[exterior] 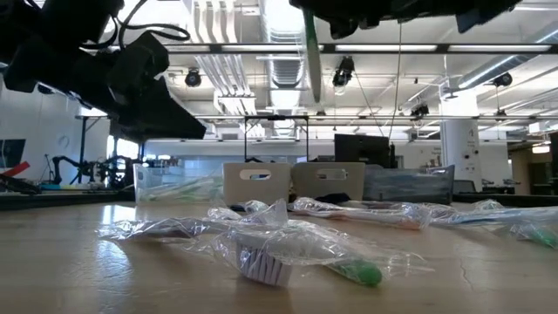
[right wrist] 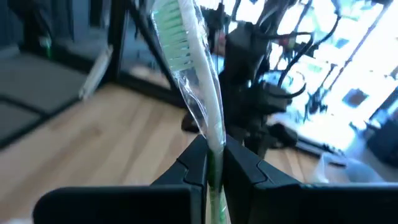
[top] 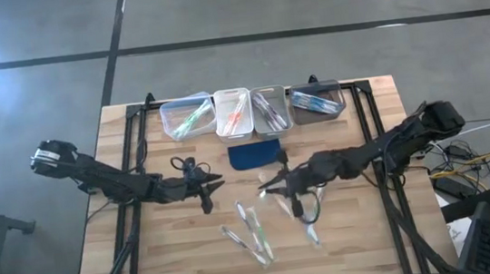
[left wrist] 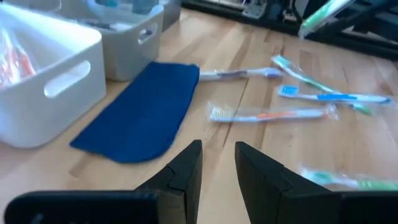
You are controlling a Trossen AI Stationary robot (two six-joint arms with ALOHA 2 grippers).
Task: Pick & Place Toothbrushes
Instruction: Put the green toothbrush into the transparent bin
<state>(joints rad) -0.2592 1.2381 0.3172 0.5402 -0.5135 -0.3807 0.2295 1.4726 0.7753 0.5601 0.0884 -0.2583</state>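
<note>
wrapped green-bristled toothbrush (right wrist: 198, 93), apparently clear-handled

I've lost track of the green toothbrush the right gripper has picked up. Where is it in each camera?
High view: a pale sliver at the right gripper, just below the blue pad.
Low view: green toothbrush hanging upright from the top edge, above the bins.
Left wrist view: green blur at top right, held above the table.
Right wrist view: centre, wrapped, pinched between the fingers.
Shared landmark: the blue pad, though only the high and left wrist views show it.
</note>
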